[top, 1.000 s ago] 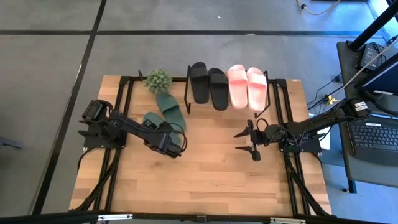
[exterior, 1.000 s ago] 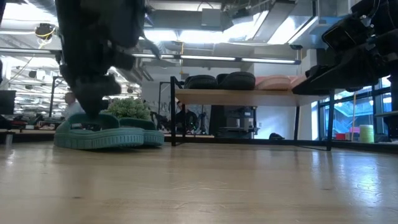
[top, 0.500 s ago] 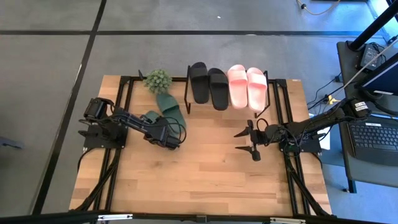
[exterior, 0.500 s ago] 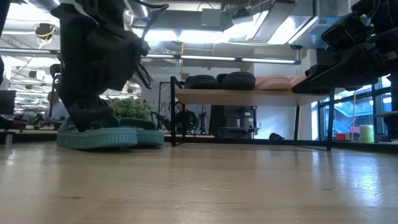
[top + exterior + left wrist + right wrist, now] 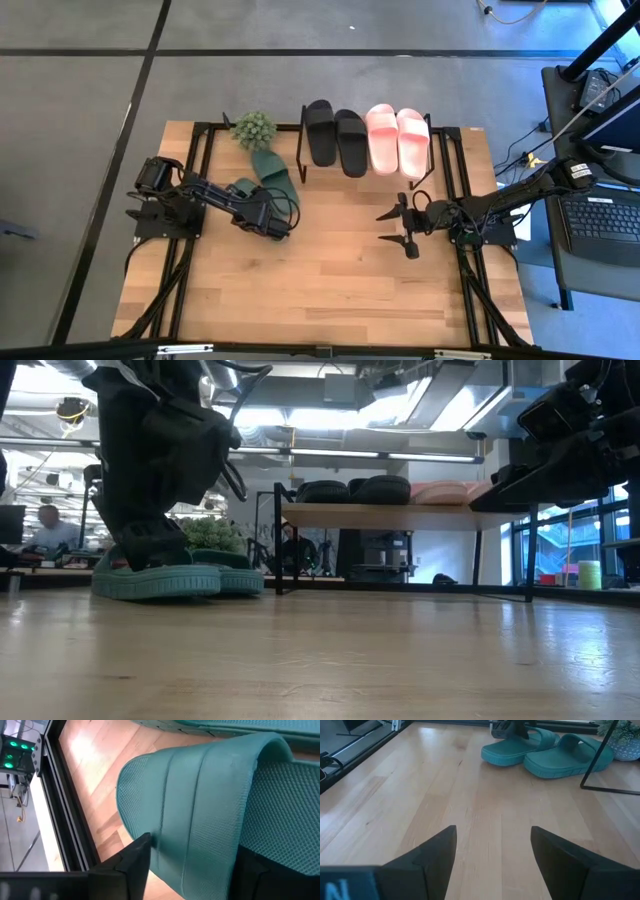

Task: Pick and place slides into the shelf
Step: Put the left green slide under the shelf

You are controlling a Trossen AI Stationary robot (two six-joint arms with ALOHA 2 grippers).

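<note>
Black slides [image 5: 335, 136] and pink slides [image 5: 398, 139] sat on the shelf [image 5: 428, 150] at upper centre, while the left claw [image 5: 272, 222] straddled one green slide's [image 5: 210, 805] strap, not yet closed, and the right claw [image 5: 402, 228] waited agape.

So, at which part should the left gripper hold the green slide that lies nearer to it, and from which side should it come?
Probably by the wide strap, from above: it arches up off the sole of the near green slide, which lies flat on the table. The left gripper already has its fingers on either side of that strap.
</note>
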